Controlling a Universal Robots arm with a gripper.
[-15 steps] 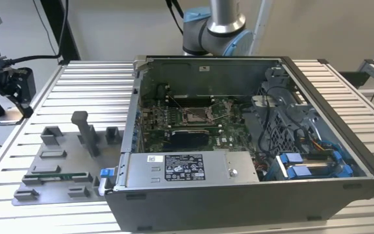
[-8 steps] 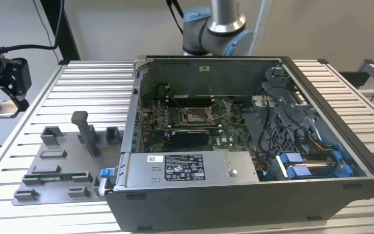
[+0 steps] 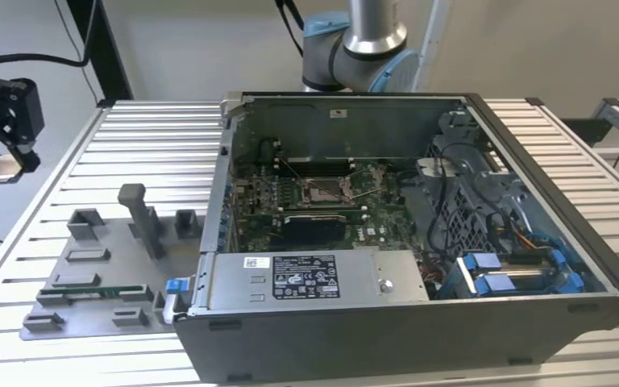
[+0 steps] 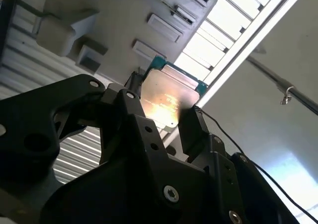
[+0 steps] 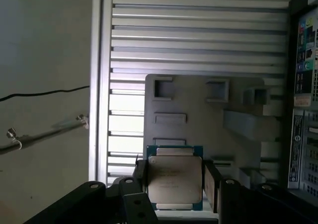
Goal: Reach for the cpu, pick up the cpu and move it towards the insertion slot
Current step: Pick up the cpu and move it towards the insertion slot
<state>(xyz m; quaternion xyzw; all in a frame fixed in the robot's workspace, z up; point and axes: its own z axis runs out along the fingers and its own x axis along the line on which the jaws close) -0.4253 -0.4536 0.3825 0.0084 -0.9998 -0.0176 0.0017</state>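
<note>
I've got gripper [image 5: 175,185] w/ fingers [image 5: 210,182] pinching the cpu [image 5: 174,177] by its edges; insertion slot [image 3: 324,191] sits inside open PC case [image 3: 396,339], on mobo [image 3: 380,227].

I'm looking at the table [image 3: 138,153], a silver top of long ribbed slats, and it is carrying two things. An open computer case [image 3: 396,343] is lying toward the exterior view's right. A flat grey fixture plate [image 3: 122,266] with raised blocks is sitting just beside it on the exterior view's left. In the first wrist view I'm seeing the plate lying flat across the slats
</note>
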